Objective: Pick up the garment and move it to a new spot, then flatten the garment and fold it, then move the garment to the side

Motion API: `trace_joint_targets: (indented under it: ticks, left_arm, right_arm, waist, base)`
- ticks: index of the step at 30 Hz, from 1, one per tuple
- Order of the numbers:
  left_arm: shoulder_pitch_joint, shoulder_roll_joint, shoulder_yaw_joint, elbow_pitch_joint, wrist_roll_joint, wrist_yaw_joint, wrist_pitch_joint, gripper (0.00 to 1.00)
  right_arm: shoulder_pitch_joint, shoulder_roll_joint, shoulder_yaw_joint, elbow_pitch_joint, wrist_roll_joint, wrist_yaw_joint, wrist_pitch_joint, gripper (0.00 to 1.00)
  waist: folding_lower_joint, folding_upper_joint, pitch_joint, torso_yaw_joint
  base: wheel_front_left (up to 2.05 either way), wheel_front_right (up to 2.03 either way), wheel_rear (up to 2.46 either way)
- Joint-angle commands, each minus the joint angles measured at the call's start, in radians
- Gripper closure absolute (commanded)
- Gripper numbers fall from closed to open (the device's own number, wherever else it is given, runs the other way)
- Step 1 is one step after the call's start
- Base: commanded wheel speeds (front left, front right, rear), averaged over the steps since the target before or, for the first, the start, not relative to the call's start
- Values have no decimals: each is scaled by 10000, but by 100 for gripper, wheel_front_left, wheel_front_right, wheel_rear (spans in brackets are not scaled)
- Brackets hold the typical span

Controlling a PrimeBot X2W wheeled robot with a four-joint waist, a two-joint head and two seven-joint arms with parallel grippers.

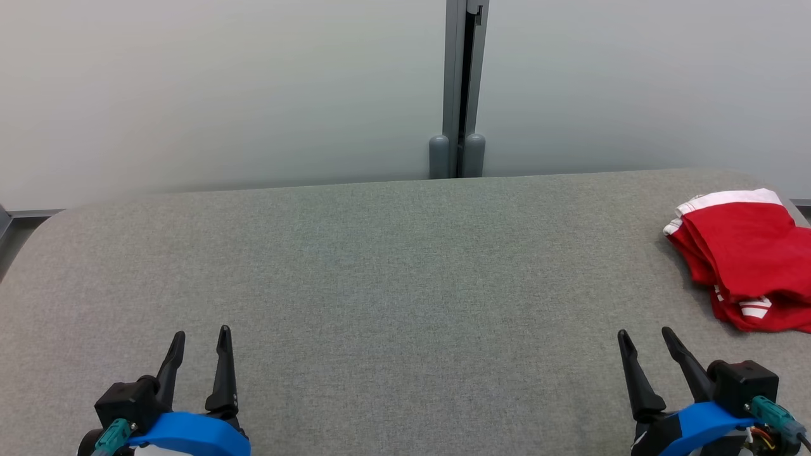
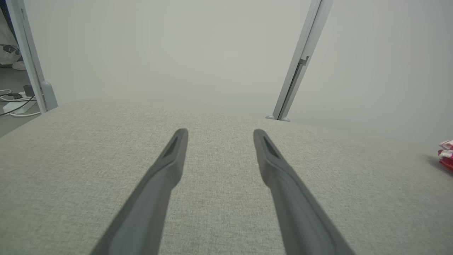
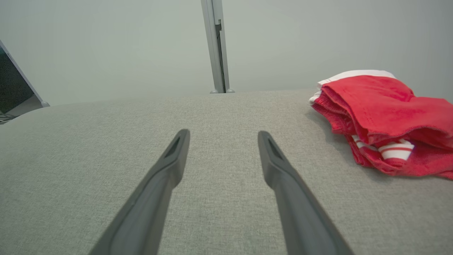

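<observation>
Red garment (image 1: pixel 747 253) with white trim, loosely folded, lying at the far right edge of the grey fabric-covered table (image 1: pixel 380 253). Left gripper (image 1: pixel 202 333) and right gripper (image 1: pixel 645 333) hover at the near side, jaws spread wide and empty, well apart from it. Judged stage: the garment seems already set aside. If not, pick-up calls for a forward right-arm reach.

Left gripper (image 2: pixel 219 132), fingers apart, over grey fabric surface (image 2: pixel 70 159); red garment (image 2: pixel 446 158) far right
</observation>
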Motion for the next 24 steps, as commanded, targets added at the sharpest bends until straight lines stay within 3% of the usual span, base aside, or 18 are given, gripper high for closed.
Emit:
trace_joint_targets:
  ticks: [1, 23, 24]
  left_arm:
    - [-60, -3, 54, 11, 12, -68, -43, 0]
    - [-111, -8, 20, 133, 71, -135, -43, 0]
    - [-3, -56, 41, 153, 27, -88, 4, 100]
  right_arm:
    - [-95, -46, 18, 51, 32, 1, -68, 0]
    - [-69, 115, -99, -18, 4, 1, -146, 0]
    - [12, 94, -91, 16, -10, 0, -73, 100]
  waist:
    - [-1, 0, -3, -12]
    - [-1, 0, -8, -31]
    - [0, 0, -6, -34]
  base:
    - [0, 0, 0]
    - [0, 0, 0]
    - [0, 0, 0]
